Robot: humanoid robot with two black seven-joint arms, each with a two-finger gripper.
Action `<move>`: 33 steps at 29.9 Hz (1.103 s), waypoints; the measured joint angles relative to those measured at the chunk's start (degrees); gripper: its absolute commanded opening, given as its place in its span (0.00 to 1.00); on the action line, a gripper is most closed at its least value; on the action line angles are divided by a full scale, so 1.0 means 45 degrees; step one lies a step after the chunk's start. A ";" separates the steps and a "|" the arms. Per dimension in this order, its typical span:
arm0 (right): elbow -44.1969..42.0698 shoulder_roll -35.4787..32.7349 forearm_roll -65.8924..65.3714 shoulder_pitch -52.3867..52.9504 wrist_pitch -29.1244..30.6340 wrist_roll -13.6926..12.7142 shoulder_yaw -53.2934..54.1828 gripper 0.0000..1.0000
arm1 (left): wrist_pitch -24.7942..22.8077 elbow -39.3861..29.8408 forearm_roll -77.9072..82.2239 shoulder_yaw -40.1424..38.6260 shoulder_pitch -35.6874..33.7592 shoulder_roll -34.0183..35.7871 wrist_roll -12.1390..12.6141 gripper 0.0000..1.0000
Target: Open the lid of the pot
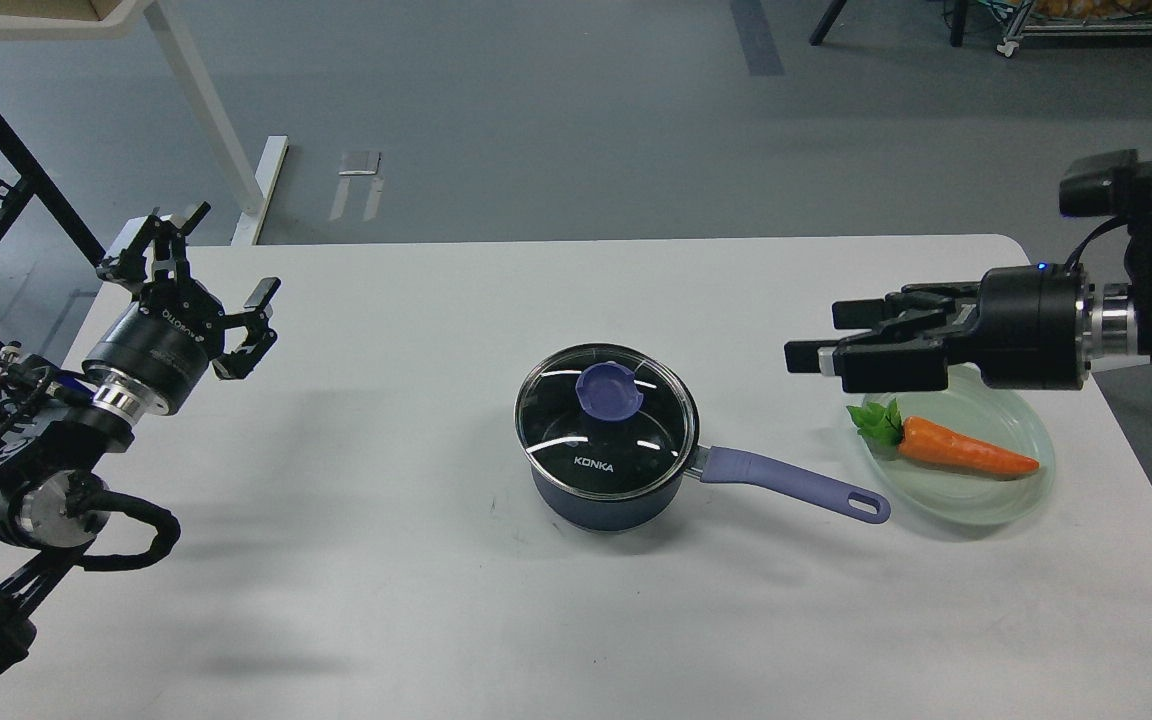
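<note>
- While the lid (pixel 604 420) sits closed on the pot (pixel 604 495) at mid-bench, we hold both arms clear of it.
- Our left tool (pixel 221 290) hovers far left of the pot, fingers spread wide and empty.
- Our right tool (pixel 816 350) hangs above the glass plate (pixel 976 505) with the carrot (pixel 961 450); its fingers lie narrow, nothing between them.
- The pot's purple handle (pixel 791 480) points right toward the plate.

One head camera looks forward and down over the table (pixel 356 600).
</note>
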 measured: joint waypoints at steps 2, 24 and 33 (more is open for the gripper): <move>0.0014 0.0305 -0.1198 0.0238 -0.0531 -0.0004 -0.0791 1.00 | 0.0016 -0.0039 -0.0001 -0.0009 0.0000 0.0002 0.0000 0.99; -0.1738 0.3092 -0.3948 0.0858 -0.1232 -0.0004 -0.3724 0.92 | 0.0095 -0.0449 0.0000 -0.0018 0.0000 0.0141 -0.0005 0.99; -0.2017 0.3102 -0.4431 0.0855 -0.1249 -0.0005 -0.4046 0.65 | 0.0095 -0.0457 -0.0015 -0.0018 0.0000 0.0156 -0.0005 0.99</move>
